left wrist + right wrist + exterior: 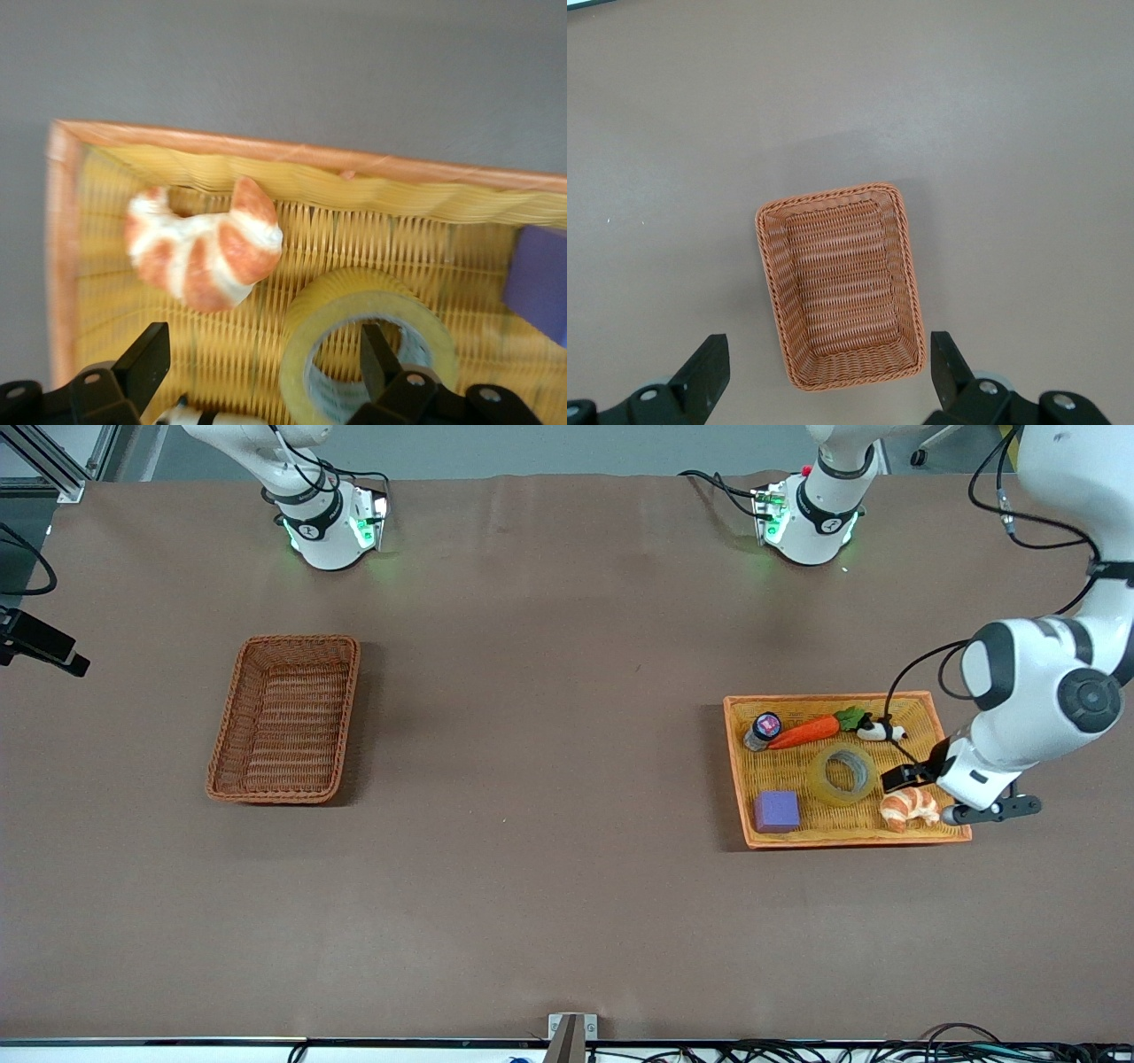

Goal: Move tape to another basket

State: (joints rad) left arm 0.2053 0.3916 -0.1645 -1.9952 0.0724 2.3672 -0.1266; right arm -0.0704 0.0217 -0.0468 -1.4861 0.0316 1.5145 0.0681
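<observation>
The tape [819,781], a yellowish ring, lies flat in the orange-yellow tray [732,737] toward the left arm's end of the table. My left gripper [904,778] hangs low over it, open. In the left wrist view one finger [376,359] shows in front of the hole of the tape [354,288]. The other finger [146,363] is outside the ring, over the tray floor, but the left gripper [263,359] does not yet straddle the ring's wall. The reddish-brown basket [285,717] sits toward the right arm's end. My right gripper [828,367] waits open, high above the basket [842,283].
The tray also holds a croissant [908,808] beside the tape, a purple block [777,811], a carrot [802,732], a small jar [762,731] and a black-and-white toy [881,732]. Brown tabletop [549,762] stretches between tray and basket.
</observation>
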